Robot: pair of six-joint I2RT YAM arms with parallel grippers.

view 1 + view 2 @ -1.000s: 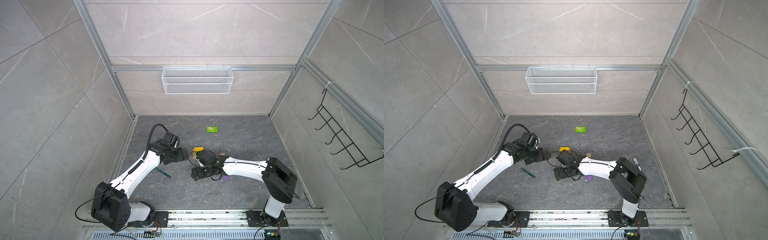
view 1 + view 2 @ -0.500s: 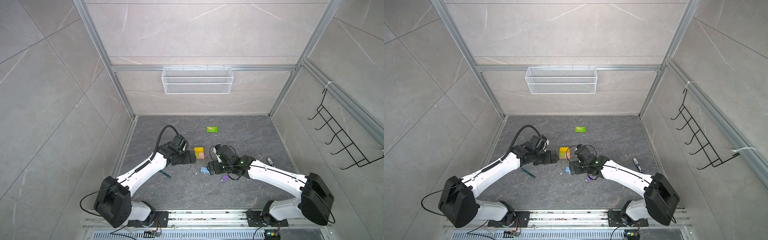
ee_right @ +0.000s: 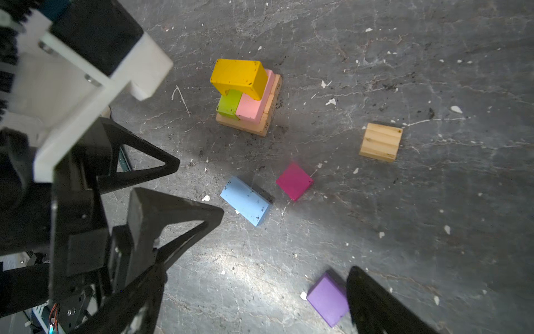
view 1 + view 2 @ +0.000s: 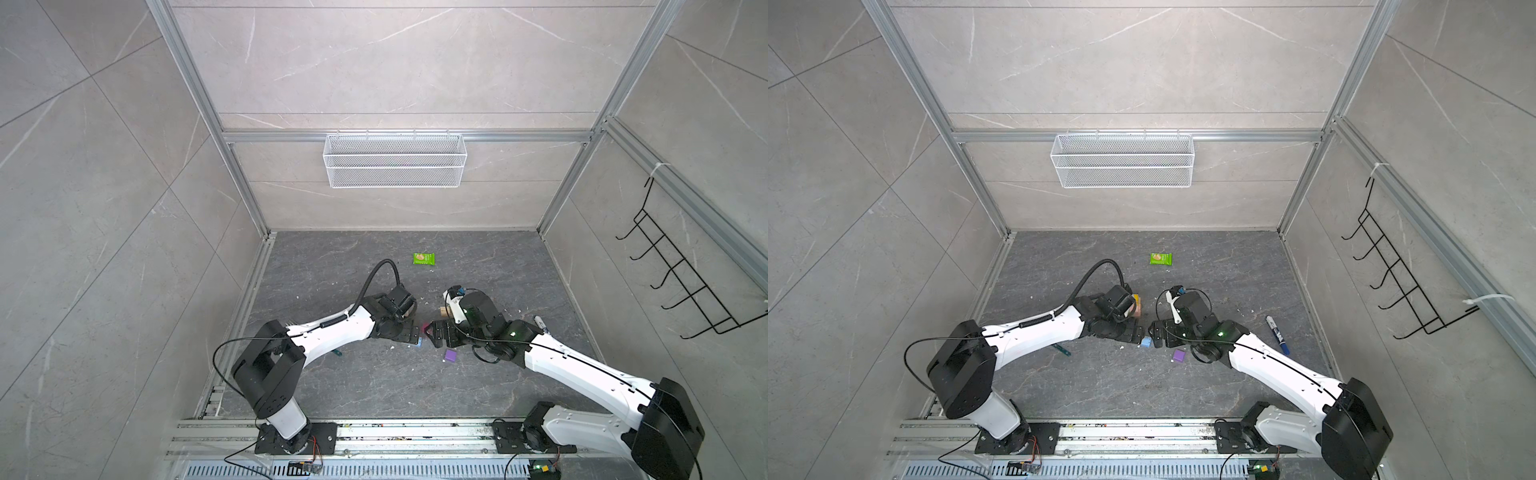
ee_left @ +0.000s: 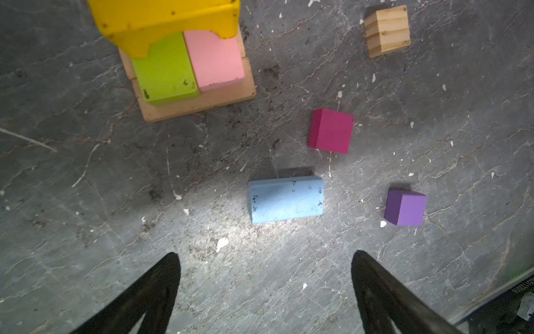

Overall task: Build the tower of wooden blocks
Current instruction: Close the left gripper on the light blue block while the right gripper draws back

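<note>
Left end effector point(image 5: 265, 253) hangs open and empty over the light blue block point(image 5: 286, 199), likely the next piece for the tower point(image 5: 213, 60) on the surface point(image 5: 86, 202). Right end effector point(image 4: 432, 333), seemingly spread and empty, waits near the purple cube point(image 3: 328, 299), clear of both.

You have bare floor point(image 5: 115, 202) between the left gripper point(image 5: 264, 257) and the light blue block point(image 5: 286, 199). The magenta cube point(image 5: 331, 131) sits just past it, the tower point(image 5: 185, 72) well aside. The right gripper point(image 4: 1154, 332) blocks the opposite side, purple cube point(image 3: 328, 299) beside its finger.
</note>
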